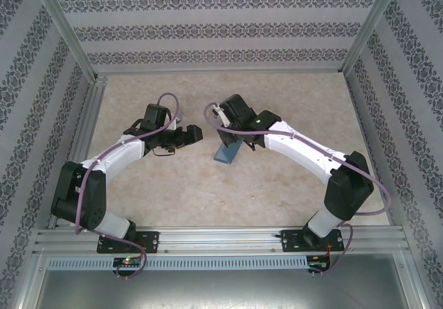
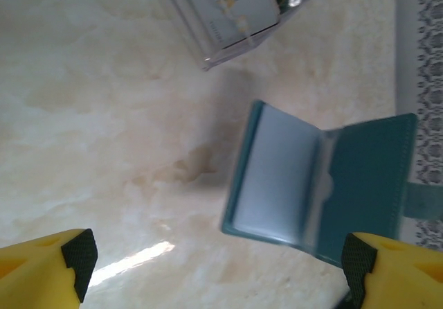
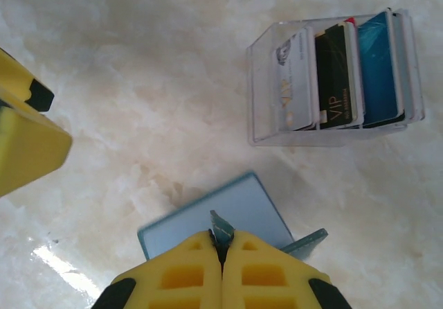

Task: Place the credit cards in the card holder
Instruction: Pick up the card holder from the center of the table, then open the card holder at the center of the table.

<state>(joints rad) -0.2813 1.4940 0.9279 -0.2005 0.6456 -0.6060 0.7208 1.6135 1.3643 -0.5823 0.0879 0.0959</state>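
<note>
The teal card holder (image 3: 201, 219) hangs open, lifted by its small clasp tab, on which my right gripper (image 3: 223, 240) is shut. In the top view the card holder (image 1: 227, 154) tilts below the right gripper (image 1: 234, 140). In the left wrist view the card holder (image 2: 311, 184) shows its clear inner slots, and its lower right corner lies close to one yellow finger. My left gripper (image 2: 220, 271) is open with nothing between its fingers. The left gripper (image 1: 196, 135) sits just left of the holder. The credit cards (image 3: 336, 73), whitish, black and blue, stand upright in a clear plastic box (image 3: 277, 132).
The clear box (image 2: 228, 42) stands on the marble-patterned table just beyond the card holder. A yellow finger of the left gripper (image 3: 28, 139) shows at the left edge of the right wrist view. Patterned walls enclose the table on three sides.
</note>
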